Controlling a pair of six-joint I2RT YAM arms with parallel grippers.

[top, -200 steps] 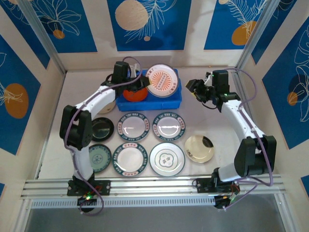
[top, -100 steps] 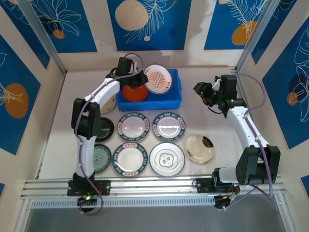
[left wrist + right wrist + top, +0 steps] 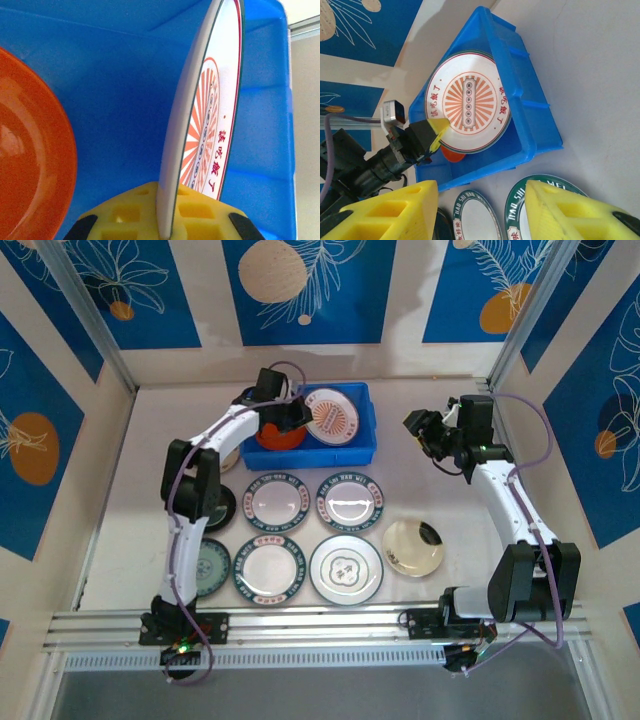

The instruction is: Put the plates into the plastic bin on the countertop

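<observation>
Now my left tool [image 3: 297,416] is pinched tight on the rim of the white sunburst plate [image 3: 470,107], which stands tilted on edge inside the right half of the blue bin [image 3: 540,125], beside the orange plate [image 3: 30,150] lying flat on the bin's floor. This is the placing step. As I judge it, the next move calls for lowering the plate until it rests flat, then letting go and lifting clear. My right tool [image 3: 420,430] hangs to the right of the bin, jaws partly apart and empty. The other plates [image 3: 348,498] wait in rows on the tabletop [image 3: 440,495].
</observation>
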